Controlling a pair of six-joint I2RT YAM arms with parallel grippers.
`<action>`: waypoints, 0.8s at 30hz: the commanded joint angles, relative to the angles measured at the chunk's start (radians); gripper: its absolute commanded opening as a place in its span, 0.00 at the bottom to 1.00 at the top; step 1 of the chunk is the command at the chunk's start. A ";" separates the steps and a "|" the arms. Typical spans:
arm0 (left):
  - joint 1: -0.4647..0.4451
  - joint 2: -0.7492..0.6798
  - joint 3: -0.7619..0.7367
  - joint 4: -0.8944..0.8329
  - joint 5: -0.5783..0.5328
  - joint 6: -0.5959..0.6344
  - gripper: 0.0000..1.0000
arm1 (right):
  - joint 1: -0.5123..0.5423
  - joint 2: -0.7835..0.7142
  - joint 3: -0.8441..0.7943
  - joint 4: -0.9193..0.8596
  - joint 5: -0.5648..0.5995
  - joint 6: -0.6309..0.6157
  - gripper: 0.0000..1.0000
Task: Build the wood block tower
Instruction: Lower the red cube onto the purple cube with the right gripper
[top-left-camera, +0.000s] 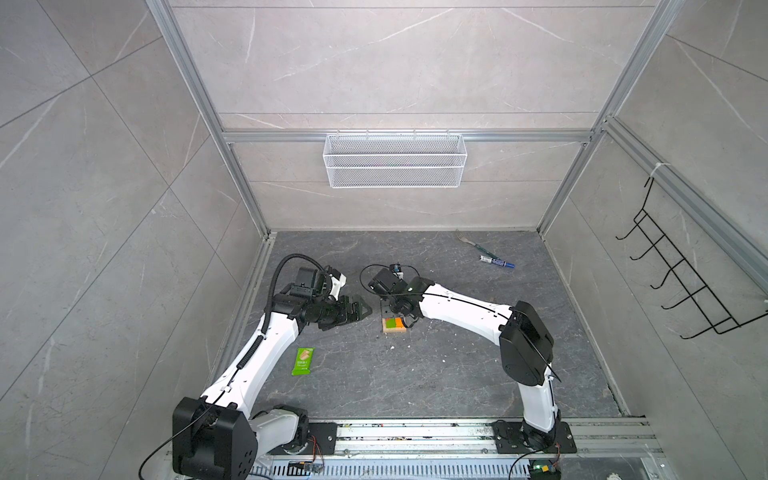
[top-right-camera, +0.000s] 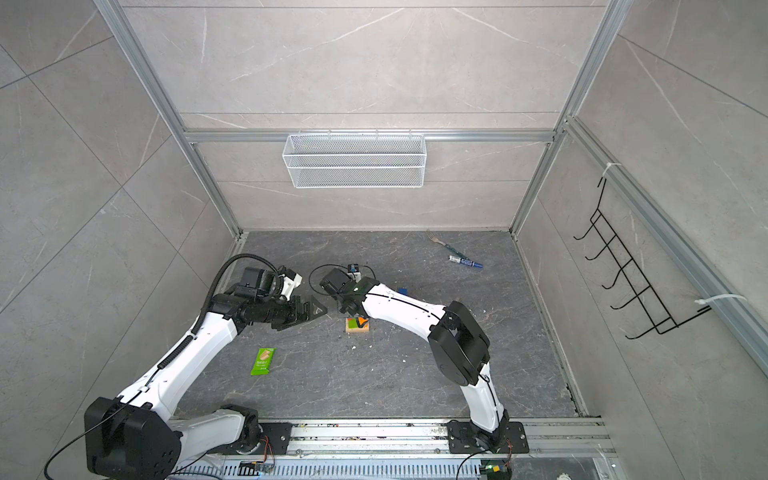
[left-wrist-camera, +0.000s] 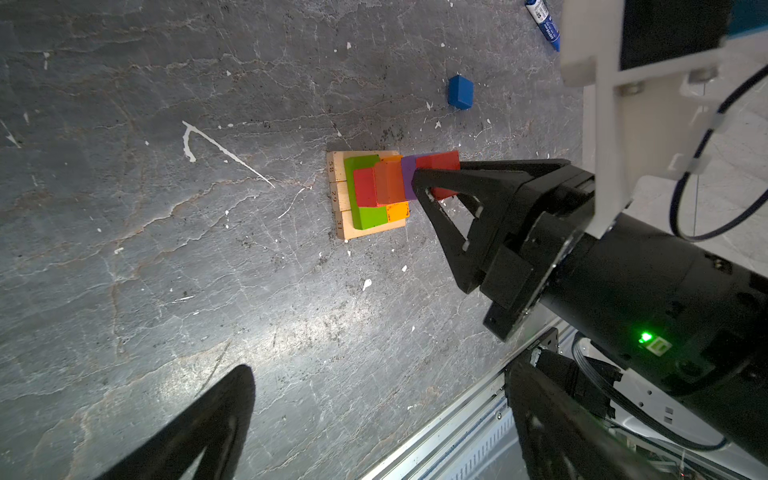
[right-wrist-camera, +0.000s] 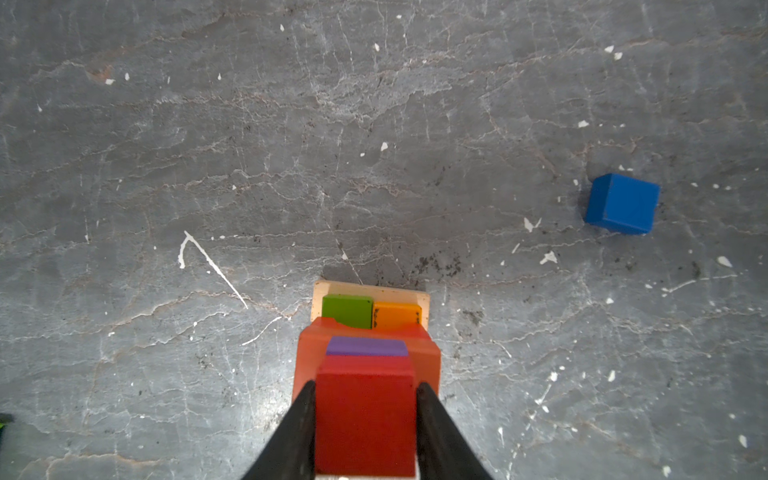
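Because the right arm covers the upper tower (top-left-camera: 394, 325) in both top views, only the wrist views show its upper layers. The right gripper (right-wrist-camera: 366, 386) is letting go of the red cube (right-wrist-camera: 365, 428) on top of the purple cube (right-wrist-camera: 366, 347). The left gripper (top-left-camera: 362, 309) is spread wide beside the tower, clear of it.

Tan base bars (left-wrist-camera: 337, 195) bear end numbers 58, 29, 31

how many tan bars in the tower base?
3, side by side at the tower bottom: bar 58, bar 29, bar 31. More may hide beneath coloured blocks.
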 joint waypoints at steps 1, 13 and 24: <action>0.005 -0.011 -0.001 0.009 0.025 0.013 0.98 | 0.007 0.019 0.027 -0.009 0.013 -0.005 0.16; 0.006 -0.012 0.001 0.005 0.019 0.015 0.98 | 0.008 0.013 0.022 -0.007 0.012 0.002 0.17; 0.006 -0.013 0.000 0.005 0.019 0.017 0.98 | 0.010 0.013 0.021 -0.004 0.012 0.010 0.11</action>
